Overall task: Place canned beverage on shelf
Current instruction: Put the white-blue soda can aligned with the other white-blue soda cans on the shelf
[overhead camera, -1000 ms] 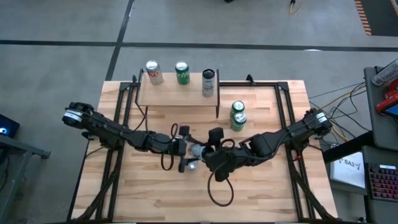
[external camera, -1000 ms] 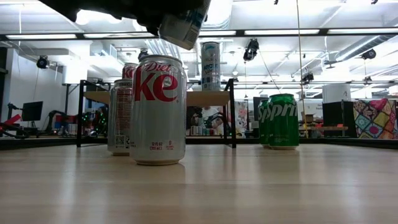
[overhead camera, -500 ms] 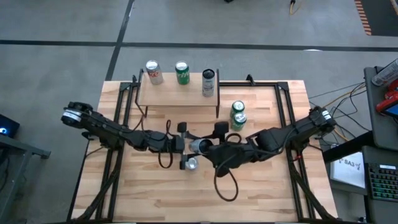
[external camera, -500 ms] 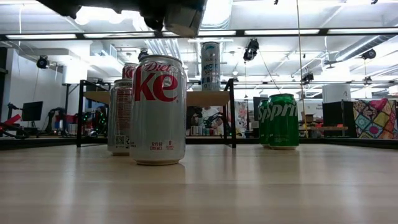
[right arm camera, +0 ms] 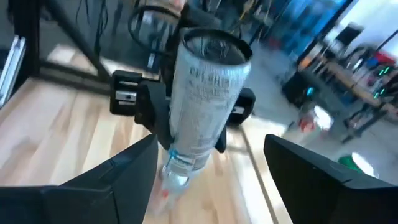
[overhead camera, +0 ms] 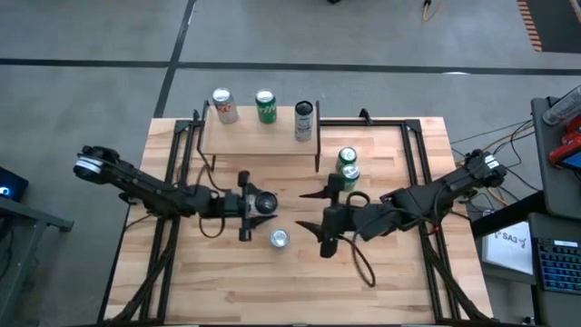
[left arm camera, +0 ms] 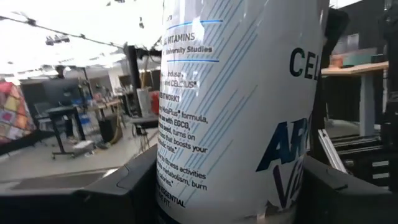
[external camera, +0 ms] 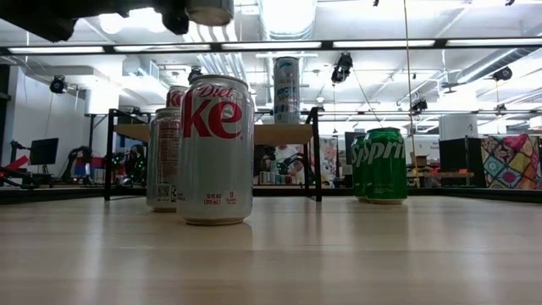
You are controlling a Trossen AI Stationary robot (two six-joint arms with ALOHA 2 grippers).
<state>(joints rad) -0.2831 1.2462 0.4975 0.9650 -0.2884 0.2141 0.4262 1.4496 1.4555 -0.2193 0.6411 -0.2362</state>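
A tall white aluminium drink can with blue lettering [overhead camera: 264,202] is clamped upright above the table, near its centre. The small light-wood plank shelf on thin black legs [overhead camera: 259,138] stands at its 12 o'clock, carrying three upright cans.

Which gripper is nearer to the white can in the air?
Left. The left gripper holds the white can; the right gripper stands open beside it, apart.

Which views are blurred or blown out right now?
Right wrist view: soft all over, the held can smeared. Left wrist view: that can fills the picture, print sharp, room behind hazy, ceiling overexposed. Low view: ceiling lights glare, Diet Coke can crisp. High view: evenly lit, sharp.
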